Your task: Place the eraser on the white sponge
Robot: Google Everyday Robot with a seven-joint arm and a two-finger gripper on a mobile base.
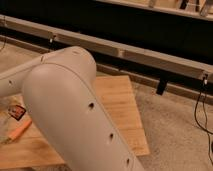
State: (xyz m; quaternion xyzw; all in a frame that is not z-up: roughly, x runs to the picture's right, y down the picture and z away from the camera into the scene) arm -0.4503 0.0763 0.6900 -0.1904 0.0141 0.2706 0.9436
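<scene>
The robot's big white arm [75,115] fills the middle of the view and covers most of the wooden board [120,112]. Its slimmer forearm runs off past the board's left end. The gripper sits partly in view at the left edge. Its fingers are closed on the eraser.

The eraser [17,111], a small dark block with an orange-red label, is up in the air at the gripper, just beside the arm's lower section. A pale patch just left of the eraser may be the sponge, but the view there is too poor to be sure. An orange stick [20,130] lies tilted on the board lower in the view than the eraser.

Behind the board a long pale rail [140,55] runs along the dark wall. A black cable [202,107] hangs to the speckled floor [175,135], well to the board's right.
</scene>
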